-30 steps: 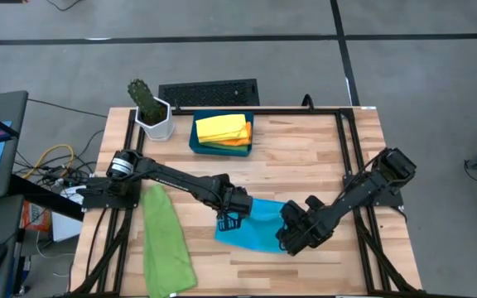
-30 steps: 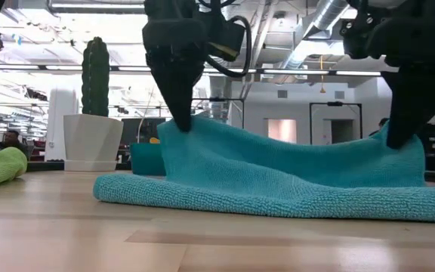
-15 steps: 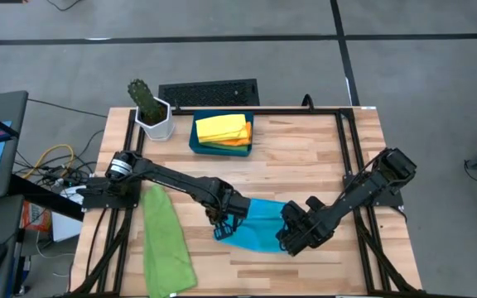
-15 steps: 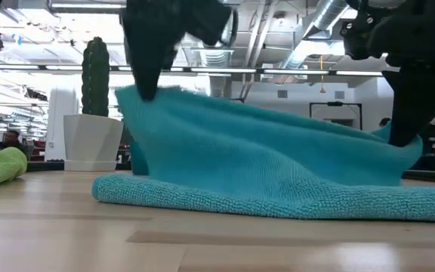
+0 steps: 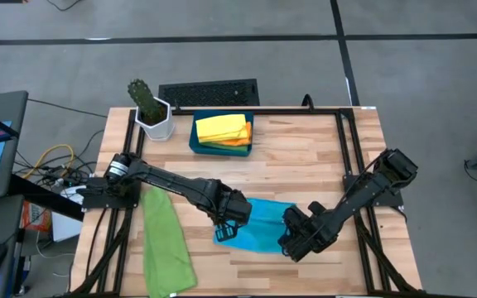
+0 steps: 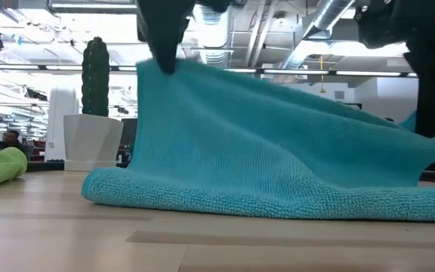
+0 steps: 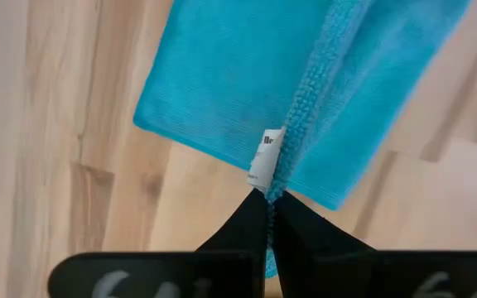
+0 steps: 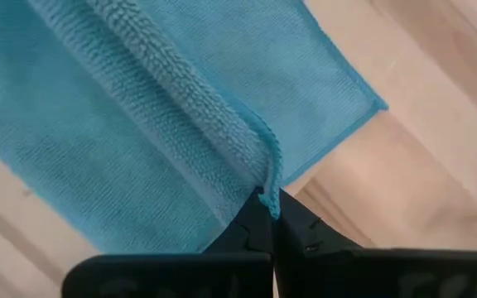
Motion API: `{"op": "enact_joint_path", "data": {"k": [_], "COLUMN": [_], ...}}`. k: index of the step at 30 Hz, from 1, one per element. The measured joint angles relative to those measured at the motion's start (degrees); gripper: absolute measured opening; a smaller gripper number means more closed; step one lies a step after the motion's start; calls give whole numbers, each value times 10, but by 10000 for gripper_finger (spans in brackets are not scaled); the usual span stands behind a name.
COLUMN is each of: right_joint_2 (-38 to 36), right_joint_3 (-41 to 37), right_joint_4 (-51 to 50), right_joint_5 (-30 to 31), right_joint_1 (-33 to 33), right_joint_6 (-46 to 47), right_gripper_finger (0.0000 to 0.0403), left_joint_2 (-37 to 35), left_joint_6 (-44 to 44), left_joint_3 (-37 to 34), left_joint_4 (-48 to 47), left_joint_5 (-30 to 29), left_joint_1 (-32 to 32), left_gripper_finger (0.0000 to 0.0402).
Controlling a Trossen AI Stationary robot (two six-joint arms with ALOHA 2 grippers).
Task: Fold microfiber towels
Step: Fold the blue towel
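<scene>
Blue towel: we see the sky-blue towel (image 5: 255, 225) at the near middle of the table (image 5: 305, 157), its lower layer flat on the wood and its upper layer lifted at two corners.
Left gripper: the left gripper (image 5: 232, 217) is pinched closed on the towel's left raised edge, beside a small white tag (image 7: 265, 156).
Right gripper: the right gripper (image 5: 295, 240) is clamped on the right raised corner – fingers pressed together with cloth between them.
Hidden: from table height the lifted cloth (image 6: 278, 143) blocks most of the table behind it.
Green towel: one green towel (image 5: 166, 244) lies long at the near left, its near end cut off by the picture's edge.
Tray: a teal tray (image 5: 195, 142) at the far middle holds a yellow towel (image 5: 220, 127) over an orange and a green towel (image 5: 240, 139) – only their edges show.
Count: we count five towels, one tray.
Cactus: one potted cactus (image 5: 149, 108) stands at the far left corner.
</scene>
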Motion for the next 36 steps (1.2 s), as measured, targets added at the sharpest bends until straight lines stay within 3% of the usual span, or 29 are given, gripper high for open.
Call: {"op": "enact_joint_path", "data": {"k": [16, 21, 36], "right_joint_2": [0, 0, 2], "right_joint_3": [48, 48, 7], "right_joint_4": [-60, -41, -25], "right_joint_5": [0, -24, -20], "right_joint_1": [24, 33, 7], "right_joint_6": [65, 68, 62], "right_gripper_finger": [11, 11, 16], "left_joint_2": [1, 1, 1], "left_joint_6": [-24, -46, -25], "left_joint_3": [-98, -98, -99], "left_joint_4": [88, 92, 109], "left_joint_5": [2, 46, -19], "left_joint_1": [-2, -3, -8], "left_gripper_finger": [0, 0, 0]}}
